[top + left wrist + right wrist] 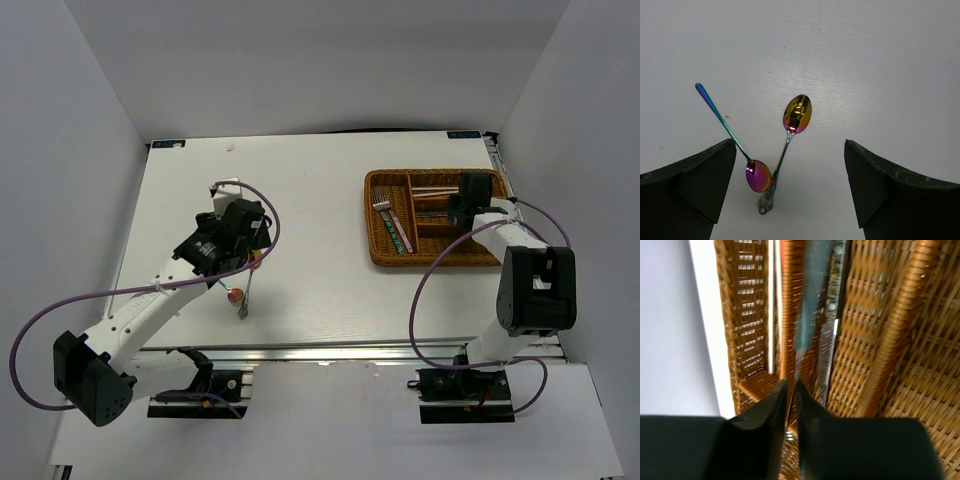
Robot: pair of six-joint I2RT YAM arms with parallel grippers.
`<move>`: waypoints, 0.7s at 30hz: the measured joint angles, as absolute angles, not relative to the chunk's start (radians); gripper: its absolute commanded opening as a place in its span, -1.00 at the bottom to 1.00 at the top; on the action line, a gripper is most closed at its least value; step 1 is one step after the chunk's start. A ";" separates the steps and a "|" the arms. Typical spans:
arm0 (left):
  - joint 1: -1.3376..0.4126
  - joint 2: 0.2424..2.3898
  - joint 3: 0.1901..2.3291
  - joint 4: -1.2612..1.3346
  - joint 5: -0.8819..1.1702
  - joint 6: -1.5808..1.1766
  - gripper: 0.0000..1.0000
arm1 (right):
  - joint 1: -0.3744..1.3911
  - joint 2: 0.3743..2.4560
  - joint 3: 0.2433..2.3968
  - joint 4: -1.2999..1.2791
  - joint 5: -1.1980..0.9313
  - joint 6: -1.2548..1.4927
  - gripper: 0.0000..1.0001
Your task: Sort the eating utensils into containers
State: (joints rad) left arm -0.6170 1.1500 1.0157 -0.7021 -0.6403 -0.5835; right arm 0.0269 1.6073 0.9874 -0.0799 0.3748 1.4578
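Observation:
Two small spoons lie crossed on the white table (240,300). In the left wrist view, one has a gold bowl (797,114) and the other a red bowl (758,175) and a blue handle. My left gripper (790,200) is open and empty above them, with the spoons between and ahead of its fingers; it also shows in the top view (254,250). My right gripper (790,390) is shut on the blade of a teal-handled knife (811,310), low inside a slot of the brown wicker tray (380,250). Another knife (827,352) lies beside it.
The tray holds a green-handled fork and a pink-handled fork in its left slot. White and red chopsticks (772,305) lie in the slot next to the held knife. The tray's wicker dividers (900,325) stand close around my right fingers.

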 measured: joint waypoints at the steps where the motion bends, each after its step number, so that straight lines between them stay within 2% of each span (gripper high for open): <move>1: -0.617 1.150 1.014 -0.702 -0.641 -0.583 0.96 | 0.026 1.615 0.987 -0.080 0.374 1.457 -0.45; 3: -0.616 1.150 1.013 -0.702 -0.641 -0.583 0.96 | 0.025 1.631 0.987 -0.079 0.364 1.455 -0.22; 6: -0.611 1.148 1.010 -0.702 -0.641 -0.583 0.96 | 0.025 1.640 0.987 -0.073 0.344 1.446 -0.10; 11: -0.596 1.145 1.008 -0.705 -0.647 -0.583 0.96 | 0.026 1.631 0.987 -0.032 0.322 1.428 -0.05; 16: -0.582 1.133 1.009 -0.715 -0.665 -0.583 0.96 | 0.030 1.590 1.013 -0.033 0.297 1.341 0.16; 17: -0.577 1.129 1.009 -0.721 -0.675 -0.583 0.96 | 0.037 1.582 1.031 -0.035 0.290 1.300 0.31; 18: -0.574 1.124 1.011 -0.730 -0.690 -0.584 0.96 | 0.049 1.574 1.056 -0.039 0.289 1.251 0.73; 21: -0.542 1.112 1.018 -0.753 -0.736 -0.583 0.96 | 0.153 1.555 1.168 -0.071 0.298 1.076 0.79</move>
